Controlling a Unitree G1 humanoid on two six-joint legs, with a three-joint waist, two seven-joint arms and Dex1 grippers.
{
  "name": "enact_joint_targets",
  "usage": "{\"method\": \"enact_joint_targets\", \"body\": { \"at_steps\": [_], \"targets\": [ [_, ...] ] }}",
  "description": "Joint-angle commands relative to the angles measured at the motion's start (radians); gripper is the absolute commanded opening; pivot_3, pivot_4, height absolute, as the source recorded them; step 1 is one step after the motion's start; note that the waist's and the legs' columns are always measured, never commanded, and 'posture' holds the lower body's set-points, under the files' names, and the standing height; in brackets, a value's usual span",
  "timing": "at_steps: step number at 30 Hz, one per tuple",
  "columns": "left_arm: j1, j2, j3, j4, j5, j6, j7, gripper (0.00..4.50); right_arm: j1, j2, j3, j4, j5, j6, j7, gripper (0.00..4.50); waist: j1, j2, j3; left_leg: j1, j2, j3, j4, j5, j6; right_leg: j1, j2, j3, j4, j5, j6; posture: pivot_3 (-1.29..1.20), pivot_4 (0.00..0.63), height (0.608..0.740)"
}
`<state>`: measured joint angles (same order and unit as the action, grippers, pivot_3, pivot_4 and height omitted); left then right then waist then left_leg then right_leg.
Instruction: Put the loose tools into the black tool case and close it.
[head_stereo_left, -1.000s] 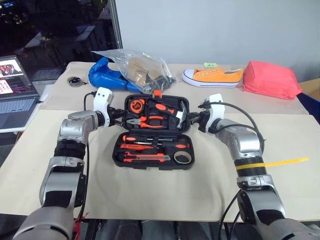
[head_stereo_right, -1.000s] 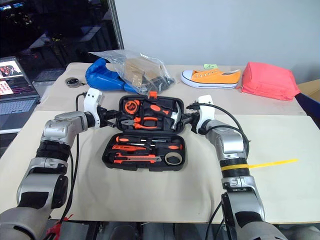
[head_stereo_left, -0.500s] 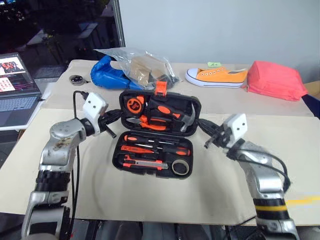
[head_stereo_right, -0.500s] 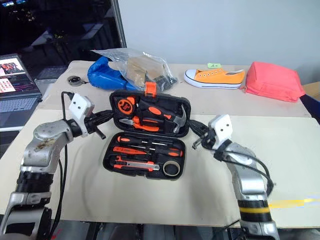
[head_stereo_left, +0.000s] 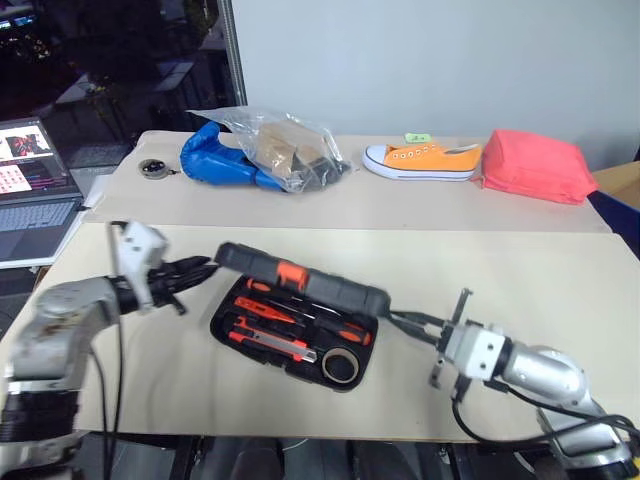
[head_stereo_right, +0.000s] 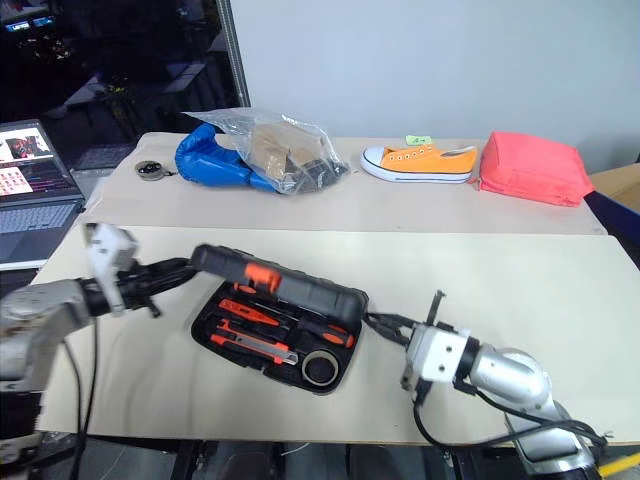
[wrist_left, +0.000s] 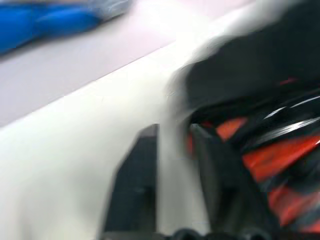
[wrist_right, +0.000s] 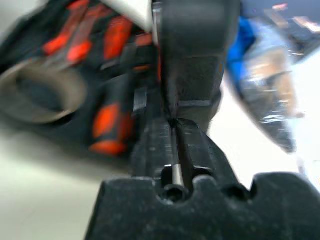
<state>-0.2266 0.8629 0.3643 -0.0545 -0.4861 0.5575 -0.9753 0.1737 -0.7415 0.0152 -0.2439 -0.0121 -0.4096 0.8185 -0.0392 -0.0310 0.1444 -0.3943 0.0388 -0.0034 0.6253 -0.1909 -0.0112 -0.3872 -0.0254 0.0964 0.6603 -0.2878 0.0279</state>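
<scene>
- Note the beige desk (head_stereo_left: 560, 270) carrying the black tool case (head_stereo_left: 300, 320) near its front edge, lid half lowered over the orange tools.
- Left hand (head_stereo_left: 205, 266): fingers narrowly parted beside the lid's left end.
- Right hand (head_stereo_left: 395, 318): fingers almost together, at the case's right end.

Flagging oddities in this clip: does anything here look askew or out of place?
The case sits skewed on the table, its lid partway down and not latched. The tools and tape ring lie in the base. Nothing looks spilled or damaged.
</scene>
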Motion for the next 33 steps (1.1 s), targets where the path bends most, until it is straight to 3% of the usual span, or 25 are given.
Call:
{"method": "enact_joint_targets", "body": {
  "at_steps": [1,3,7,10,11,12,16,22,25,33],
  "targets": [
    [0.007,0.062,0.052,-0.067,-0.107,0.068,-0.090,2.87,0.019,-0.051,-0.033,-0.022,0.000,-0.067,0.019,1.97,0.003,0.002,0.001,0.000,-0.002,0.001,0.000,0.000,0.000,0.000,-0.002,0.001,0.001,0.000,0.000,0.00,0.150,0.740],
    [0.040,0.099,0.078,-0.108,-0.150,0.098,-0.142,3.69,0.050,-0.087,-0.055,-0.047,0.051,-0.004,0.054,2.61,0.001,0.002,0.000,0.000,-0.004,0.002,0.001,0.000,0.000,0.000,-0.005,0.002,0.001,-0.001,0.002,0.00,0.150,0.740],
    [0.148,0.128,0.150,-0.228,-0.261,0.084,-0.302,3.82,0.100,-0.173,-0.111,-0.194,0.323,0.276,0.138,2.62,-0.005,0.001,0.001,-0.001,-0.002,0.002,0.000,0.000,0.000,0.000,-0.005,0.002,0.000,-0.001,0.003,0.00,0.150,0.740],
    [0.214,0.174,0.167,-0.285,-0.305,0.064,-0.450,3.92,0.071,-0.246,-0.088,-0.350,0.522,0.470,0.196,1.97,-0.009,0.001,0.001,0.000,0.000,0.002,-0.001,0.000,0.000,0.000,-0.003,0.003,0.001,-0.002,0.001,0.00,0.150,0.740],
    [0.224,0.185,0.164,-0.293,-0.312,0.057,-0.479,3.92,0.040,-0.258,-0.057,-0.389,0.551,0.512,0.208,1.32,-0.007,0.001,0.001,0.001,0.002,0.002,-0.001,0.000,0.000,0.000,-0.002,0.003,0.001,-0.002,0.000,0.00,0.150,0.740],
    [0.234,0.194,0.157,-0.299,-0.305,0.040,-0.503,3.92,0.007,-0.264,-0.021,-0.422,0.575,0.556,0.217,1.17,-0.005,0.001,0.001,0.002,0.005,0.002,-0.001,0.000,0.000,0.001,0.000,0.002,0.001,-0.002,-0.001,0.00,0.150,0.740],
    [0.254,0.193,0.146,-0.331,-0.309,0.027,-0.519,3.92,-0.108,-0.254,0.098,-0.458,0.543,0.655,0.243,0.03,-0.003,0.001,0.002,0.004,0.010,0.004,-0.001,0.000,0.000,0.001,0.003,0.001,0.002,-0.005,-0.010,0.00,0.150,0.740],
    [0.279,0.179,0.136,-0.382,-0.310,0.007,-0.505,3.92,-0.216,-0.206,0.269,-0.427,0.394,0.683,0.262,0.03,-0.001,0.001,0.002,-0.001,0.009,0.006,-0.001,0.000,0.000,-0.002,0.002,0.000,-0.002,-0.002,-0.003,0.00,0.150,0.740],
    [0.282,0.173,0.130,-0.388,-0.300,-0.008,-0.491,3.92,-0.271,-0.123,0.332,-0.368,0.294,0.709,0.185,0.03,-0.002,0.001,0.002,-0.004,0.009,0.006,-0.001,-0.001,-0.001,-0.004,0.003,-0.001,-0.003,-0.002,-0.003,0.00,0.150,0.740],
    [0.307,0.144,0.143,-0.402,-0.293,-0.015,-0.413,3.92,-0.352,0.063,0.234,-0.231,0.256,0.880,-0.047,0.03,-0.007,0.000,0.003,0.000,0.010,0.006,0.000,-0.001,-0.001,-0.003,0.005,0.000,0.002,0.000,-0.006,0.00,0.150,0.740]
  ]
}}
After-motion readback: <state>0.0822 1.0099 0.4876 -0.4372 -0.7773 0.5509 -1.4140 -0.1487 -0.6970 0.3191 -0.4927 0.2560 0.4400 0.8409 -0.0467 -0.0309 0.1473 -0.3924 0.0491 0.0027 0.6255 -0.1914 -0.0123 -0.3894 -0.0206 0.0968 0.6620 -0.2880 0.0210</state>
